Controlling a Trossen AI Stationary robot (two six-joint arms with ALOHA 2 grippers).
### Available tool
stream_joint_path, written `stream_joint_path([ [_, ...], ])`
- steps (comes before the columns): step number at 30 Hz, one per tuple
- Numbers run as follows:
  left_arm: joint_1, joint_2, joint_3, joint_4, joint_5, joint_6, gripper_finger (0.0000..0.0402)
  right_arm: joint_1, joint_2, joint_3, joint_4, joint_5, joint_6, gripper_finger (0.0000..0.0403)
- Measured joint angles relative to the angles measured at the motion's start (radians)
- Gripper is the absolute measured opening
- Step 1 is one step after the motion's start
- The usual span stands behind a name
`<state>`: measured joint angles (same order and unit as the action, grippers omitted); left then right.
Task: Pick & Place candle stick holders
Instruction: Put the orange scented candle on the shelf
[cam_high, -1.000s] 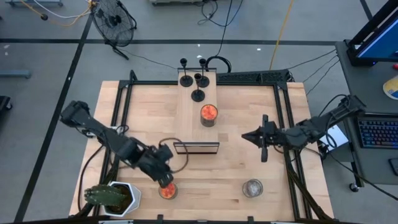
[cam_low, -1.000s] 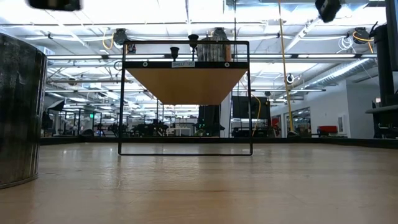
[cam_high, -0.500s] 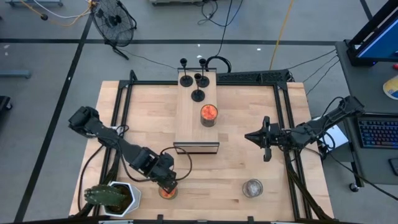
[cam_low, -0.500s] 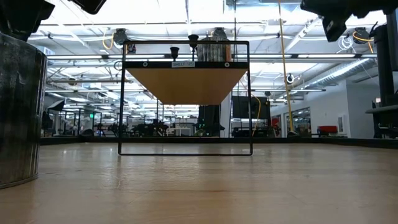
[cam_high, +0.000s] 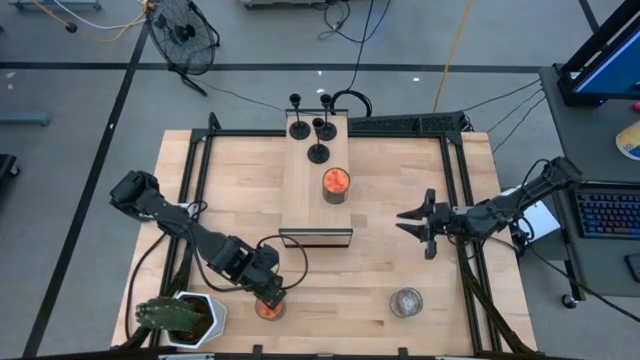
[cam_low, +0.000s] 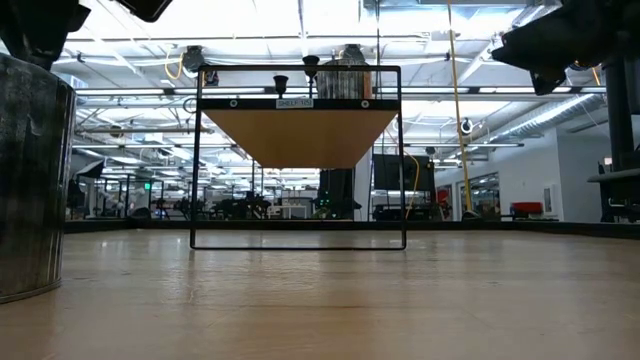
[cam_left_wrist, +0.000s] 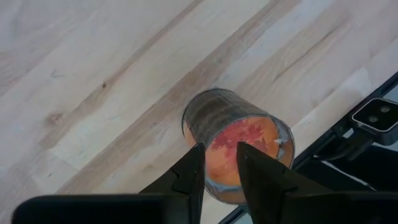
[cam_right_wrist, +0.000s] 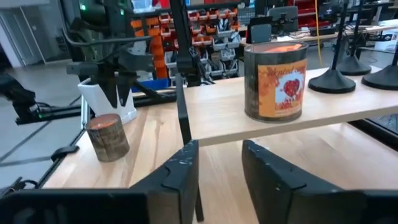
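R fingers (cam_high: 420, 224) now parted, midair

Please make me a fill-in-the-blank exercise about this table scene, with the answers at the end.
The candle stick holders stand on the raised wooden ____. The jar that stands there with them is ____ in colour. The right gripper is ____ and holds nothing.
Missing words: shelf; orange; open.
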<state>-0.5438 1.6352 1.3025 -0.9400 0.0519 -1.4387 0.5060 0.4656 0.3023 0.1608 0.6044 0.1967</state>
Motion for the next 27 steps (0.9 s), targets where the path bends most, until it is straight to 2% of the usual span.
stream_joint_path([
  [3, 0.000, 0.000, 0.000, -0.005, -0.015, -0.002, 0.0125, 0.000, -0.030, -0.003, 0.000, 0.001, 0.000, 0.0130],
  [7, -0.002, 0.019, 0.000, -0.025, -0.027, -0.010, 0.0180, 0.000, -0.059, -0.003, 0.000, 0.001, 0.000, 0.0149],
  [11, -0.002, 0.067, 0.000, -0.029, 0.025, 0.007, 0.0223, 0.000, -0.068, -0.003, -0.002, 0.002, 0.000, 0.0163],
  [15, -0.003, 0.099, 0.000, -0.028, 0.060, 0.016, 0.0242, 0.000, -0.068, -0.003, -0.010, 0.002, 0.000, 0.0169],
  [18, -0.002, 0.113, 0.000, -0.029, 0.066, 0.016, 0.0239, 0.000, -0.068, -0.003, -0.009, 0.002, 0.000, 0.0168],
  [21, -0.006, 0.115, 0.000, -0.028, 0.072, 0.026, 0.0218, 0.000, -0.068, -0.003, -0.008, 0.002, 0.000, 0.0166],
  [27, -0.010, 0.114, 0.000, -0.025, 0.022, 0.030, 0.0128, 0.000, -0.068, -0.003, -0.008, 0.001, 0.000, 0.0166],
])
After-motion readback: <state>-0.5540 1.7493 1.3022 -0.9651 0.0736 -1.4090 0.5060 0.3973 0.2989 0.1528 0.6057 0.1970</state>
